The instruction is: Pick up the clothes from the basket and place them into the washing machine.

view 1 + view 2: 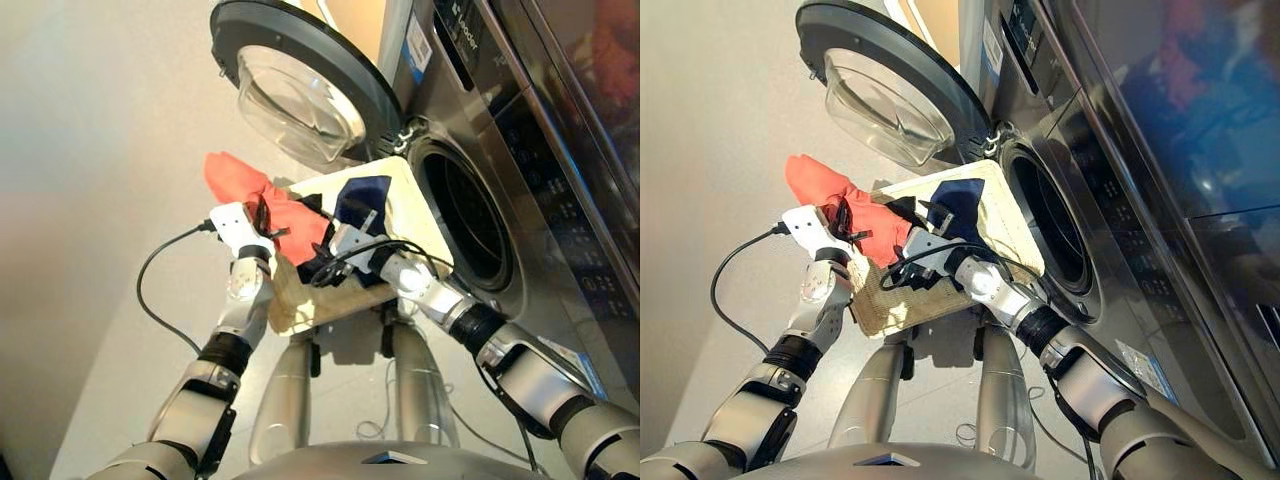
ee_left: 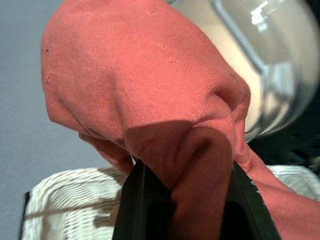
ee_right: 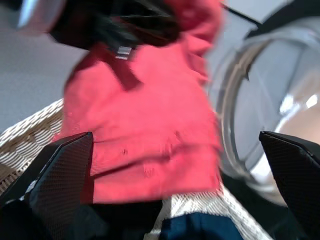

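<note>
Left eye view, lower half: both arms reach up from the bottom edge toward the basket (image 1: 400,185) at frame centre, which stands right in front of the drum so cloth has only a short way to travel. The left tool (image 1: 262,222) is clamped on the orange-red garment (image 1: 250,190), its black fingers (image 2: 142,200) pinching a fold; the cloth bulges over the basket's left rim, lifted clear of the weave, probably ready to be carried across. The right tool (image 1: 335,245) hovers over the basket with its fingers (image 3: 60,165) spread wide and nothing between them, just above the navy garment (image 1: 362,195). A black garment (image 1: 315,262) lies by it. Farther, upper right, the washing machine (image 1: 560,200) shows its dark drum hole (image 1: 468,215); its porthole door (image 1: 300,90) is swung wide at top centre, leaving the way in free.
</note>
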`<state>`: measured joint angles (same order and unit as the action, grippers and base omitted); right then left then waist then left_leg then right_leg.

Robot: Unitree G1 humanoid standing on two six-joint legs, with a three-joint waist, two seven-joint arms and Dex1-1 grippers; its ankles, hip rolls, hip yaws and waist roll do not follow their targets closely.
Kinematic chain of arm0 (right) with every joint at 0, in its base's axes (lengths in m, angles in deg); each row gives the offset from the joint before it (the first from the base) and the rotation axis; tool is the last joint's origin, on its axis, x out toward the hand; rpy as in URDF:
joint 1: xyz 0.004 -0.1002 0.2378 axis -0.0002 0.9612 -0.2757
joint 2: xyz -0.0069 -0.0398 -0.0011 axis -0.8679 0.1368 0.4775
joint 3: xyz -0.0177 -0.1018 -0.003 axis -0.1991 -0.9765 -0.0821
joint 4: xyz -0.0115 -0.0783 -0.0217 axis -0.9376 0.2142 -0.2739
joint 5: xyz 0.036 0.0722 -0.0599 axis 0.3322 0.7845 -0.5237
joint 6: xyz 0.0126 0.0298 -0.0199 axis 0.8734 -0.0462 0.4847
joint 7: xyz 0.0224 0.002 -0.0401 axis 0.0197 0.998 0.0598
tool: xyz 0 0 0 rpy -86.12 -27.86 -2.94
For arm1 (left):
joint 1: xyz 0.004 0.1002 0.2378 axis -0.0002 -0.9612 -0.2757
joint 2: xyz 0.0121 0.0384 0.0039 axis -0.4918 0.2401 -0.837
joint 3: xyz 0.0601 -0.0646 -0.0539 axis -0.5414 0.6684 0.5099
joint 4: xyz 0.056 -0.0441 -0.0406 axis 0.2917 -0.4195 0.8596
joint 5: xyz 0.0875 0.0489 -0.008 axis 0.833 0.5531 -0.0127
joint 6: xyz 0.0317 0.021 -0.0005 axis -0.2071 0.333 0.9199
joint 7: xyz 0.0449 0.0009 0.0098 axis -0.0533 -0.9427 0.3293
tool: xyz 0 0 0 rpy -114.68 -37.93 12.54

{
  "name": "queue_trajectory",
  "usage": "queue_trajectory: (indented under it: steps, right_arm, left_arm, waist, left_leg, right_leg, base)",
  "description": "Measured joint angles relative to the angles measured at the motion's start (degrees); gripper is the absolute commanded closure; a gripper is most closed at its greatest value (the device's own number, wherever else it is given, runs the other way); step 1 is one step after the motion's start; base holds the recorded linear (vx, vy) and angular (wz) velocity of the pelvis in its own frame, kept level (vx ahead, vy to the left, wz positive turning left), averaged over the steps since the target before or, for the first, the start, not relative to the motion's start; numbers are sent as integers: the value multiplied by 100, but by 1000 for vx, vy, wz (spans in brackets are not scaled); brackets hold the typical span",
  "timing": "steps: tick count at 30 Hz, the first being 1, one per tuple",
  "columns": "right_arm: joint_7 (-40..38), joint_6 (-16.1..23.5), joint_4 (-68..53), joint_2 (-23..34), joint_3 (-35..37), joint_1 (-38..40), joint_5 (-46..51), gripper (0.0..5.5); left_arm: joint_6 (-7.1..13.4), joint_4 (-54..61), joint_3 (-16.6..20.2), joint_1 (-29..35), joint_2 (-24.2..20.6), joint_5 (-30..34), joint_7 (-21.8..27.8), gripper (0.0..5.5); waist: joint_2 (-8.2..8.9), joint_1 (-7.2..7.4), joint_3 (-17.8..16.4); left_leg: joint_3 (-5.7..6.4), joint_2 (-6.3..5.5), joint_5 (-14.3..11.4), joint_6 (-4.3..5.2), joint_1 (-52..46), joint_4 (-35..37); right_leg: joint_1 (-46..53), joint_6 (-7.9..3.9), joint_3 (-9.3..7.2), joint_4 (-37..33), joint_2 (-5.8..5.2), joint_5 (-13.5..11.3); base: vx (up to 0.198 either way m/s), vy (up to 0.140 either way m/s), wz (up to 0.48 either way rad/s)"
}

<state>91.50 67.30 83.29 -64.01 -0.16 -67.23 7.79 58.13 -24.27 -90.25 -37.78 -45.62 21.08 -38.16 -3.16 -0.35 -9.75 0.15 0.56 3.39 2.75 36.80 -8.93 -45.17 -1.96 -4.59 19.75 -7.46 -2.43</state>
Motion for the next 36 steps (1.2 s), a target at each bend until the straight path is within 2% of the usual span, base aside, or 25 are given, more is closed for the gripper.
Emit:
queue_trajectory:
  steps: [4, 9, 10, 11, 12, 15, 21, 22, 23, 28, 31, 36]
  right_arm:
    - [-91, -20, 8, -39, 2, -3, -175, 0]
    - [-153, -37, 21, -73, -2, -9, -295, 0]
    - [-179, -40, 35, -82, -2, -13, -295, 194]
    - [-202, -43, 98, -108, 1, -22, -298, 462]
    - [-207, -48, 142, -108, -8, -20, -300, 550]
    - [-267, -52, 188, -107, -2, -19, -302, 550]
    - [-280, -57, 198, -105, 13, -4, -305, 550]
    - [-281, -56, 190, -105, 29, 18, -303, 550]
    - [-279, -56, 187, -105, 33, 33, -303, 550]
    - [-283, -61, 148, -48, 282, 255, -299, 550]
    - [-364, -151, 128, 105, 487, 444, -295, 550]
    - [-715, -167, 140, 156, 986, 577, -294, 550]
  left_arm:
    - [-3, 218, -168, -65, 43, -114, 103, 550]
    - [-15, 556, -389, -257, 50, -343, 230, 550]
    - [-17, 601, -433, -274, 50, -397, 266, 550]
    - [-34, 671, -441, -298, 57, -444, 304, 550]
    - [-48, 745, -457, -314, 68, -457, 345, 550]
    - [-74, 855, -561, -311, 75, -548, 355, 550]
    - [-121, 871, -585, -321, 75, -551, 358, 550]
    - [-126, 871, -586, -324, 79, -556, 372, 528]
    - [-127, 872, -585, -332, 83, -584, 392, 0]
    - [-125, 873, -441, -371, 141, -671, 431, 0]
    - [-111, 872, -221, -421, 213, -779, 447, 0]
    - [-44, 860, 244, -539, 318, -925, 250, 0]
  waist:
    - [-63, 3, 39]
    - [-253, -16, 162]
    - [-299, -29, 193]
    - [-331, -43, 214]
    - [-362, -64, 235]
    - [-415, -125, 271]
    - [-421, -121, 275]
    - [-421, -121, 275]
    - [-421, -114, 275]
    - [-420, -87, 275]
    - [-420, -82, 274]
    - [-417, 31, 272]
  left_leg:
    - [-26, -3, 2, -2, -27, 2]
    - [-23, -8, 18, -20, -38, 67]
    - [-21, -12, 35, -18, -41, 92]
    - [-25, -12, 35, -18, -39, 93]
    - [-24, -11, 36, -16, -39, 96]
    - [-22, -11, 38, -16, -39, 98]
    - [-16, -14, 43, -15, -32, 103]
    - [-15, -16, 43, -15, -31, 105]
    - [-15, -22, 43, -15, -30, 108]
    - [-18, -60, 67, -25, -22, 173]
    - [-22, -64, 68, -25, -14, 184]
    - [-25, -63, 65, -29, 6, 185]
  right_leg:
    - [-1, 7, 24, 21, -1, -4]
    - [-14, -7, 25, 24, 0, 6]
    - [-24, -7, 23, 25, -1, 6]
    - [-33, -7, 28, 27, -1, 6]
    - [-34, -7, 28, 29, -1, 6]
    - [-35, -13, 27, 33, 2, 11]
    - [-44, -28, 24, 43, 3, 24]
    - [-48, -27, 24, 48, 1, 29]
    - [-50, -28, 23, 50, 1, 32]
    - [-98, -28, 28, 52, -6, 35]
    - [-111, -30, 39, 45, -8, 36]
    - [-134, -30, 48, 42, -5, 36]
  base:
    - [0, 0, 0]
    - [0, 0, 0]
    - [0, 0, 0]
    - [0, 0, 0]
    - [0, 0, 0]
    - [0, 0, 0]
    - [0, 0, 0]
    - [0, 0, 0]
    - [0, 0, 0]
    - [0, 0, 0]
    - [0, 0, 0]
    - [0, 0, 0]
